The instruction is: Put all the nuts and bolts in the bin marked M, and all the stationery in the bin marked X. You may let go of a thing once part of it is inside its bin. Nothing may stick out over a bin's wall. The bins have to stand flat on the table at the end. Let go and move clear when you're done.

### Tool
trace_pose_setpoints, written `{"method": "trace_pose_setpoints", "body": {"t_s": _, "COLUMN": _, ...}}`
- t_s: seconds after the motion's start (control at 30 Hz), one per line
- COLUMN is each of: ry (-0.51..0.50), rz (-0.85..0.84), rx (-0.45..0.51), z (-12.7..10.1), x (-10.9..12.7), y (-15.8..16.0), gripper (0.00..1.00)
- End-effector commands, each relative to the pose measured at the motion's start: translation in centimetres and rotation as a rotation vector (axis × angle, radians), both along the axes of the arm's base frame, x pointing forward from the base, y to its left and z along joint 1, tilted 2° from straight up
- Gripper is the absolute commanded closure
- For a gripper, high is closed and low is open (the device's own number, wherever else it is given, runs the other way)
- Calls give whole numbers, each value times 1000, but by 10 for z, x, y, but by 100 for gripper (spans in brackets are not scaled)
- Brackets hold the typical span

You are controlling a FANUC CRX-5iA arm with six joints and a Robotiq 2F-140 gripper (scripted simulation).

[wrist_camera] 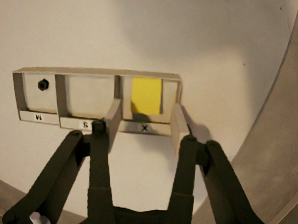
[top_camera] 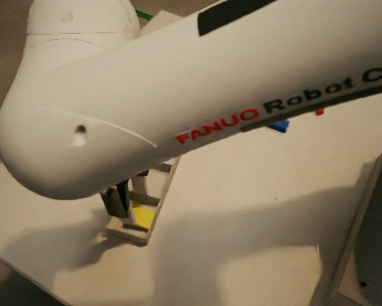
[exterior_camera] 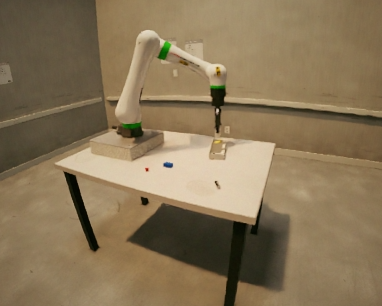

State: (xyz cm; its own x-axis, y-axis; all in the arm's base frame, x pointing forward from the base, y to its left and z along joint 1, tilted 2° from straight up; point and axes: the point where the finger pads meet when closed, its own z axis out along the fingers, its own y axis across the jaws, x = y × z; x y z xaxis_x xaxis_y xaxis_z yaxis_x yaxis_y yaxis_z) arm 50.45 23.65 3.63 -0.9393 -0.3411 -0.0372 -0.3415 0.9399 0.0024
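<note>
A bin tray [top_camera: 162, 201] [exterior_camera: 217, 157] [wrist_camera: 95, 71] has three compartments, labelled M, S and X. A yellow flat piece, like a note pad [top_camera: 144, 218] [exterior_camera: 218, 142] [wrist_camera: 147, 95], lies in compartment X, within its walls. A black nut [wrist_camera: 43, 84] lies in compartment M. The S compartment [wrist_camera: 89, 95] is empty. My gripper [top_camera: 135, 201] [exterior_camera: 217, 134] [wrist_camera: 146, 112] is open and empty above compartment X, its fingers apart on either side of the yellow piece. A blue object [top_camera: 278, 126] [exterior_camera: 168, 164], a small red object [top_camera: 319, 111] [exterior_camera: 147, 169] and a small dark object [exterior_camera: 217, 185] lie on the table.
The robot's base stands on a grey block [exterior_camera: 118, 146] at the table's left in the exterior view. The arm covers much of the top view. The tray stands near the far right part of the table [exterior_camera: 237, 200].
</note>
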Motion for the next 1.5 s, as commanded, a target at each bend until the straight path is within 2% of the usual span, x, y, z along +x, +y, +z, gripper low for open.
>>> {"method": "trace_pose_setpoints", "body": {"t_s": 0.0, "ry": 0, "rz": 0, "rx": 0, "z": 9, "x": 0, "y": 0, "gripper": 0}}
{"method": "trace_pose_setpoints", "body": {"t_s": 1.07, "ry": 0, "rz": 0, "rx": 0, "z": 121, "x": -4, "y": -2, "gripper": 0}}
{"method": "trace_pose_setpoints", "body": {"t_s": 1.47, "ry": 0, "rz": 0, "rx": 0, "z": 123, "x": -4, "y": -2, "gripper": 0}}
